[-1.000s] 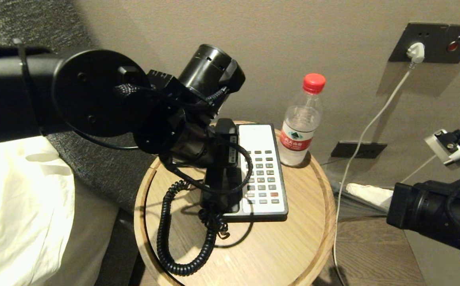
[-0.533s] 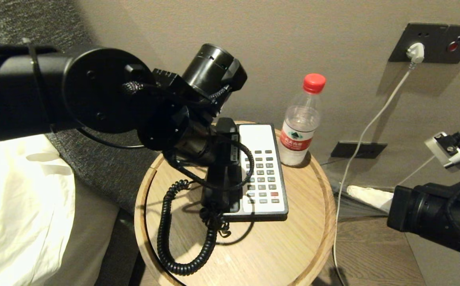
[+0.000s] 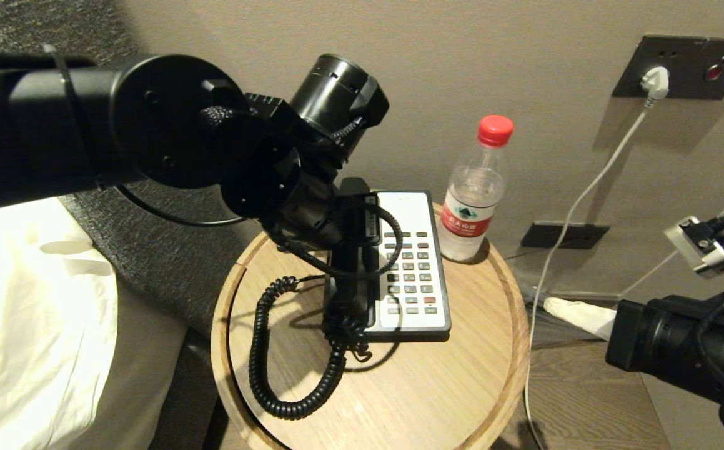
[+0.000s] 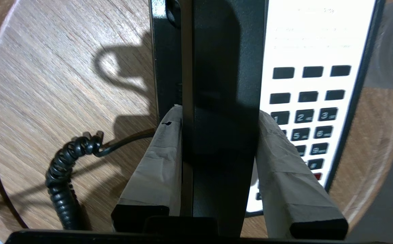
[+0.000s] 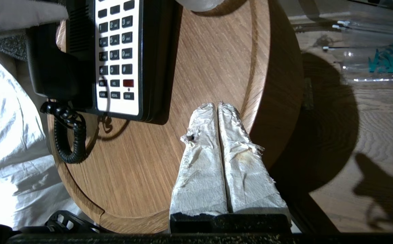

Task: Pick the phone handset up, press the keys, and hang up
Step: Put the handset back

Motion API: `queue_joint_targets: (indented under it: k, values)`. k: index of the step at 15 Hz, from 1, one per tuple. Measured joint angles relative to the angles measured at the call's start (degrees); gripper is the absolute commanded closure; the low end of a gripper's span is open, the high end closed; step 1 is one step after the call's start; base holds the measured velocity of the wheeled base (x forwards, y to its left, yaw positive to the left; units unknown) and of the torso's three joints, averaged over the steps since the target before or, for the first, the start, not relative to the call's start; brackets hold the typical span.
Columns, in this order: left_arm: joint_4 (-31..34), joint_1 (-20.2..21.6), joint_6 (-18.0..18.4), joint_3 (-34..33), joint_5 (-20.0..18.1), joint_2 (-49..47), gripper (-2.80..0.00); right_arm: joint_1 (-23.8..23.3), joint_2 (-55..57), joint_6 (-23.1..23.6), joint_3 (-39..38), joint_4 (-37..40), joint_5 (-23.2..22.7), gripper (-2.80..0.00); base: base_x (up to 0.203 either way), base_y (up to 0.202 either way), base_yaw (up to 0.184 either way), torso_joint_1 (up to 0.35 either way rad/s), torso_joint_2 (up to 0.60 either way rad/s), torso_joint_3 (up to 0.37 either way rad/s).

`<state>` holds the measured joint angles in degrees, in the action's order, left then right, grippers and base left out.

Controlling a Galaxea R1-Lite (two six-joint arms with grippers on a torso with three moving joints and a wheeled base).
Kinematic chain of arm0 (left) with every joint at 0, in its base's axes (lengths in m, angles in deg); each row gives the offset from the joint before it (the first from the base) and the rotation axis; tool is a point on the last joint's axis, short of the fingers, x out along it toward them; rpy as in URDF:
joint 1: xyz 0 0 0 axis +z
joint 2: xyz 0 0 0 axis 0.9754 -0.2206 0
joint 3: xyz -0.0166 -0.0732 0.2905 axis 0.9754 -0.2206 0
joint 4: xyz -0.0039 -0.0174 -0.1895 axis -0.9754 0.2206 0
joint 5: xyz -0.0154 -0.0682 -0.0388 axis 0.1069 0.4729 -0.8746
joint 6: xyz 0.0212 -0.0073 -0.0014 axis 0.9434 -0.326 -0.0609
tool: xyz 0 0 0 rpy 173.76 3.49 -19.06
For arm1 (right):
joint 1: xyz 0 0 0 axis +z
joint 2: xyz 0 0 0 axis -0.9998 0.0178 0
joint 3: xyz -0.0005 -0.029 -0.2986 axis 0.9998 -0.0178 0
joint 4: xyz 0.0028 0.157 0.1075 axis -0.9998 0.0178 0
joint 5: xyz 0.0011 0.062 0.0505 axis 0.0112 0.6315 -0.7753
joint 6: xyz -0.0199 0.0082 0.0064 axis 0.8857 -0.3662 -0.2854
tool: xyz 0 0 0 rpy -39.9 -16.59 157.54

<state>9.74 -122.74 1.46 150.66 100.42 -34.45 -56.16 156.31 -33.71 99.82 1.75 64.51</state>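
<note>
left gripper [image 4: 220, 142] clamps the phone handset [image 4: 223, 84] across its width, lifted just above the phone base [image 3: 408, 262]; its long axis runs along the base. right gripper [image 5: 218, 108] closed, empty, well apart.

A round wooden side table [image 3: 449, 387] with a raised rim is occupying the lower centre of the head frame. A black-and-white phone base [image 3: 413, 269] is lying flat on it at centre, keypad facing up. A coiled black cord [image 3: 287, 369] is resting on the tabletop at lower left of the base, looping toward the near rim. A clear plastic water bottle [image 3: 475, 200] with a red cap is standing upright just right of the base, at the table's far edge.
</note>
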Motion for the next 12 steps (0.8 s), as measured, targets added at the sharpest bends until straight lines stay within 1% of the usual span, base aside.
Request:
queue_joint_targets:
  k: [1,6,7,12]
  values:
    - [1.1,-0.1,-0.7,1.1,-0.1,-0.5,0.0,0.0,0.1,0.0,-0.2,-0.1,0.0,0.0,0.0,0.0,0.0,0.0,0.0,0.0]
    - [2.7,-0.5,-0.8,1.6,0.3,-1.8,0.0,-0.1,0.9,0.0,-0.4,-0.9,-0.1,0.0,0.0,0.0,0.0,0.0,0.0,0.0]
    - [2.8,-0.5,-0.8,1.3,0.3,-1.9,-2.8,-0.1,1.1,0.0,-0.4,-0.9,-0.2,0.0,0.0,0.0,0.0,0.0,0.0,0.0]
    - [2.8,-0.5,-0.3,0.1,0.5,-1.7,-2.8,-0.1,1.5,0.0,-0.6,-1.0,-0.2,0.0,0.0,0.0,0.0,0.0,0.0,0.0]
